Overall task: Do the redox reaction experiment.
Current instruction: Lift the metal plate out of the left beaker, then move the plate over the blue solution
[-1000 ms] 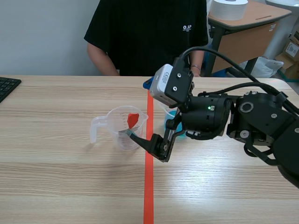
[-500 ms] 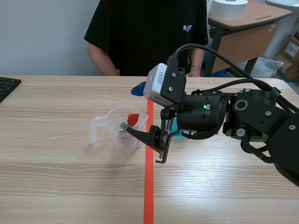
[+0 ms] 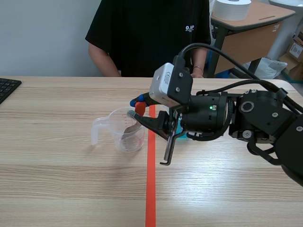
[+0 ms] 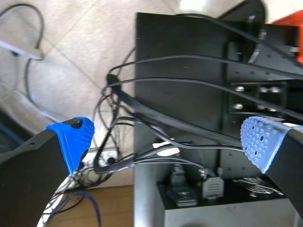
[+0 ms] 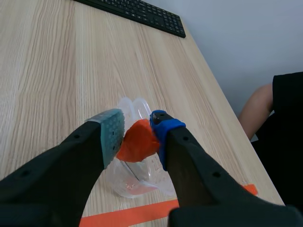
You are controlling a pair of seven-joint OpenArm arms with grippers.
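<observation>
Orange-red lump (image 5: 138, 145): you are clamping it between your right gripper's (image 5: 136, 128) pads, just above the clear plastic measuring jug (image 3: 124, 135). Aim to lift it up clear of the jug. Your left gripper (image 4: 165, 137) is hanging spread apart, off the table.

Pale wall (image 3: 42, 33) behind wooden table (image 3: 57, 189); perhaps a desk (image 3: 258, 40) beyond.

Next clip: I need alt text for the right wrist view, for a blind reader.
The right gripper is shut on a small orange-red piece, held just above a clear plastic measuring cup on a wooden table. A black keyboard lies farther off, and a person's arm shows beyond the table's edge.
</observation>
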